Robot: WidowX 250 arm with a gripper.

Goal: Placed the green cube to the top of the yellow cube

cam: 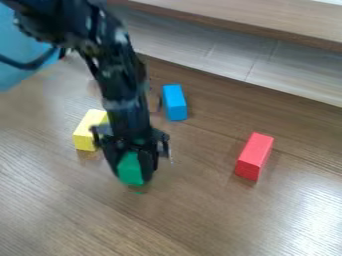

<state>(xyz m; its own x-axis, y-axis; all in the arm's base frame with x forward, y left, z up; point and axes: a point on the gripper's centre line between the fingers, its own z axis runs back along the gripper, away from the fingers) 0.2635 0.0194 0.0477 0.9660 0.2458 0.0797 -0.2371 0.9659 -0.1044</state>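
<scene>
The wood-grained bench [200, 215] carries a blue block [175, 103] behind the arm [122, 82] and a red block [254, 157] well off to the right side of the view. The end effector [133, 176] is clenched on the green block [131, 168], which is in front of the yellow block [87, 132] and a little to its right (how high it sits, I cannot tell). So the grasp looks done; carrying it over, setting it on top and letting go are left.
</scene>
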